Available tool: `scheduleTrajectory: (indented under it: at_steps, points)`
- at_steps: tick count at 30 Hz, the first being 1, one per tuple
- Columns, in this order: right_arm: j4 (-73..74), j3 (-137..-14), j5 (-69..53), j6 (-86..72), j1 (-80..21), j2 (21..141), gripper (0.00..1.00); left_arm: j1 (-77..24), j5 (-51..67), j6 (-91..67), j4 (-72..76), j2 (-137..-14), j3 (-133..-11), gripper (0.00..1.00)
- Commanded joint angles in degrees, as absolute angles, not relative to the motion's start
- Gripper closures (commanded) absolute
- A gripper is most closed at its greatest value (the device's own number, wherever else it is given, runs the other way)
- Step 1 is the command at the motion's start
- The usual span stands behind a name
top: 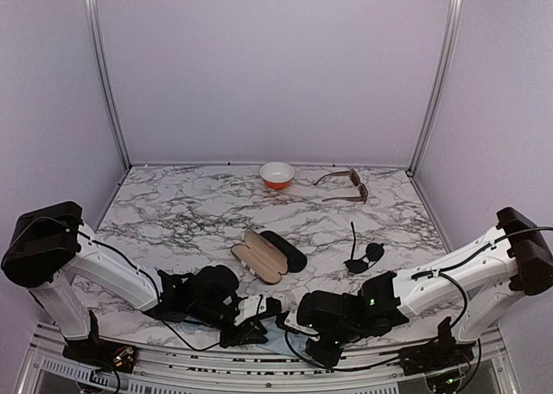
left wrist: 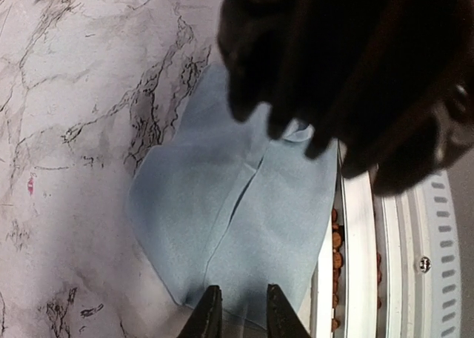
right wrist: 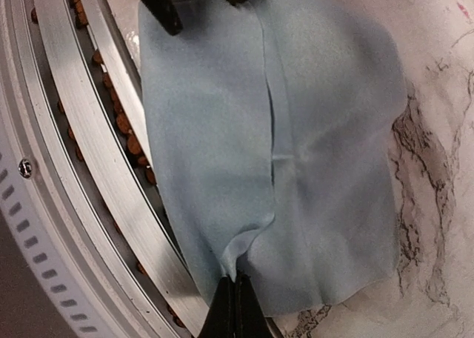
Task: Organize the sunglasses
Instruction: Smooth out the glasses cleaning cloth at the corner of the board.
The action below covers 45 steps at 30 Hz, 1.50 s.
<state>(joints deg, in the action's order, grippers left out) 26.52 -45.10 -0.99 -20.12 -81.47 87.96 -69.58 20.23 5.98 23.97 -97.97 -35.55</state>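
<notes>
Right gripper (right wrist: 235, 307) pinches a fold of the blue cloth (right wrist: 311, 167), its fingers tight together. Left gripper (left wrist: 241, 312) sits at the cloth's other end, fingers apart. Black sunglasses (top: 364, 257) lie just past the right gripper, with one thin arm pointing away. Brown sunglasses (top: 347, 187) lie much farther back. The right arm is nearer to both.

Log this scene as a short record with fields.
cloth: light blue fabric cloth, near edge of marble table, between both tools
right tool: shut, pinching the cloth's edge
left tool: open, astride the opposite edge
black round-lens sunglasses: right of centre, untouched
brown square-lens sunglasses: far side, right of orange bowl
cases: tan oblong case alongside black oblong case, centre
</notes>
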Motion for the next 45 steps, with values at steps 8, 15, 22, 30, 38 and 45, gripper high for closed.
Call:
scheduleTrajectory:
  at_steps: [8,15,22,30,38,45]
  points:
    - [25.0,-44.8,-0.4,-21.2,-81.8,86.4,1.0,-72.7,13.8,10.1,19.3,-99.9,-38.3,0.81]
    - [25.9,-45.2,0.5,-21.1,-81.7,85.4,1.0,-73.5,11.4,10.2,17.4,-98.3,-38.8,1.0]
    - [30.0,-48.7,3.3,-20.3,-81.8,81.0,1.0,-73.5,12.1,6.9,17.4,-89.6,-37.5,1.0]
    - [34.2,-52.3,5.1,-19.4,-81.8,77.3,1.0,-73.5,10.6,3.3,17.4,-81.1,-35.1,1.0]
    - [37.0,-54.9,3.5,-19.3,-81.8,73.1,1.0,-73.5,8.8,-2.8,17.5,-70.0,-32.2,1.0]
    - [33.9,-55.4,-0.8,-19.7,-81.8,69.1,1.0,-73.7,8.7,-8.3,17.4,-62.9,-28.7,1.0]
